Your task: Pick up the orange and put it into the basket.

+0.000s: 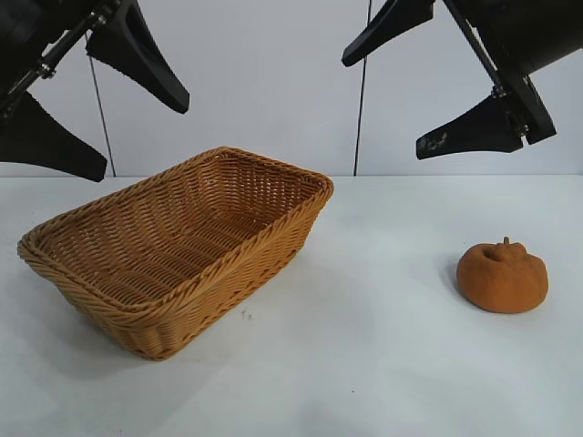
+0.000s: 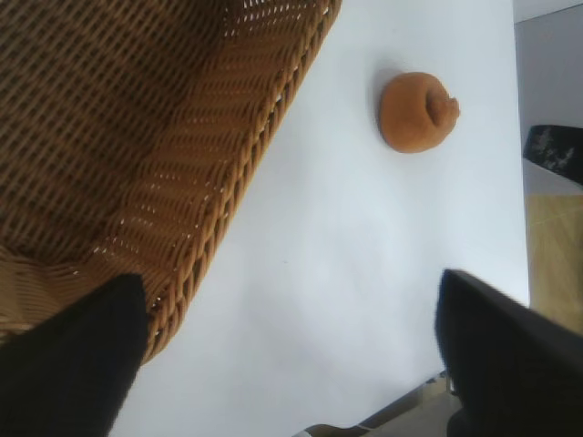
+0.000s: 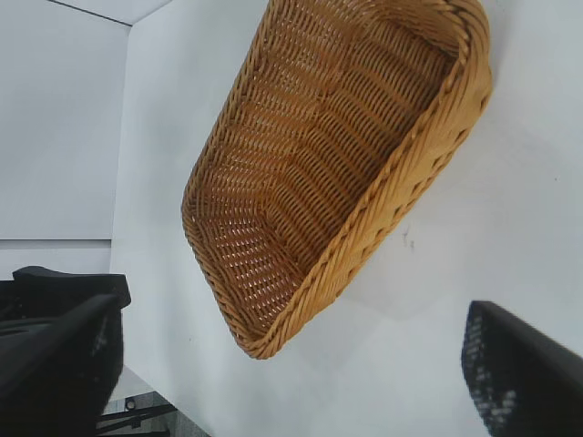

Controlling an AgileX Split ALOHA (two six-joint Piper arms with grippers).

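With both pincers raised and spread — the left pincer (image 1: 96, 105) above the basket (image 1: 273, 177), the right pincer (image 1: 410, 91) up and apart — we should lower the right one onto the orange (image 1: 502, 276) resting below it on the table (image 1: 364, 364), straddling its squat sides.

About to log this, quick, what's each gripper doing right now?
Left gripper: jaws open, holding nothing, above the basket.
Right gripper: jaws open, holding nothing, above the orange.

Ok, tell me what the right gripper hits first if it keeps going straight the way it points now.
Probably the bare table beside the basket. The right gripper hangs open above the orange, angled down toward the basket side; depth is unclear.
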